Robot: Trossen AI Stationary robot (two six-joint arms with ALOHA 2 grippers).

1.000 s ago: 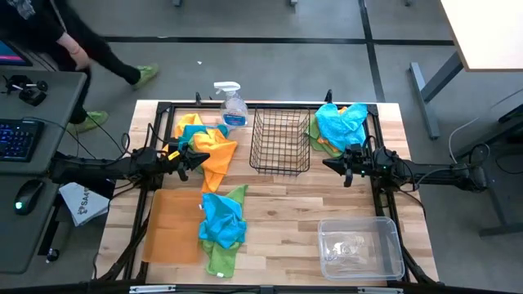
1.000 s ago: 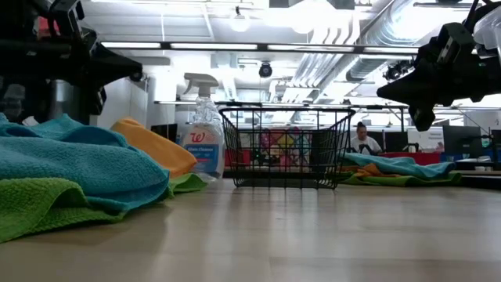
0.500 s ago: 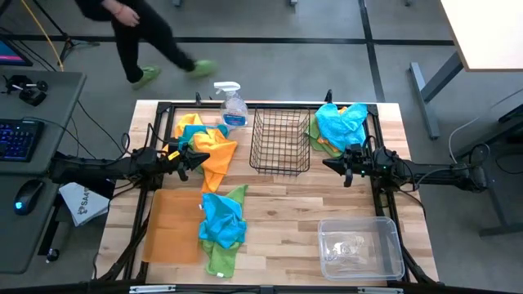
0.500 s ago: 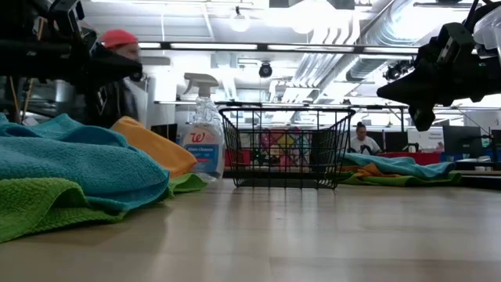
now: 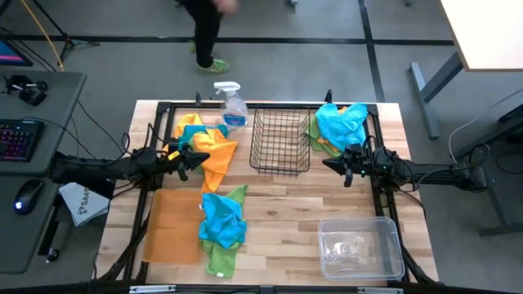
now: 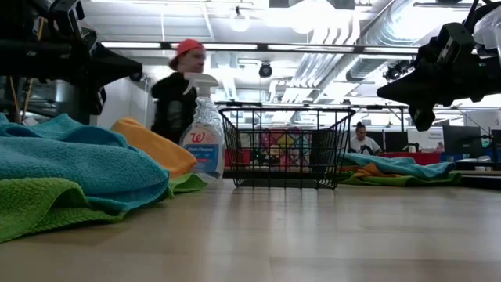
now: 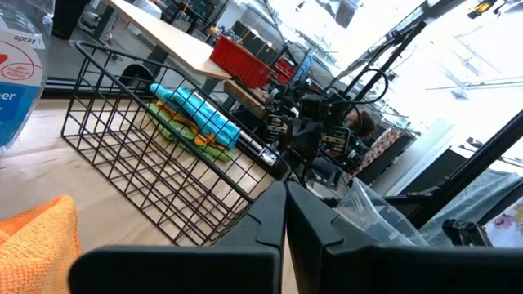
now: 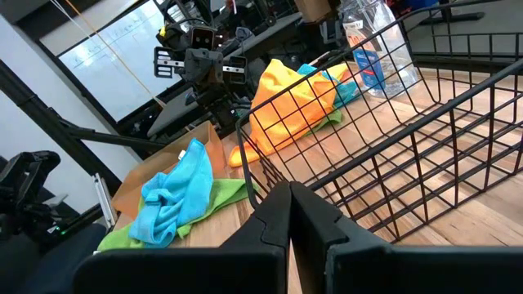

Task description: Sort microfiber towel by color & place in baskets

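Note:
Three heaps of microfiber towels lie on the table. One is orange, blue and green by the far left. One is blue on green near the middle. One is blue, green and orange at the far right. The black wire basket stands between the far heaps. The clear tub sits near right and the flat orange-brown tray near left. My left gripper hangs shut beside the orange towel. My right gripper hangs shut just near of the far-right heap.
A clear spray bottle stands at the far edge, left of the wire basket. A person walks on the floor beyond the far edge. Bare wood shows between the basket, the middle heap and the tub.
Both arms and all towels have stayed where they were. The person beyond the far edge has walked from the left toward the middle of the table's far side.

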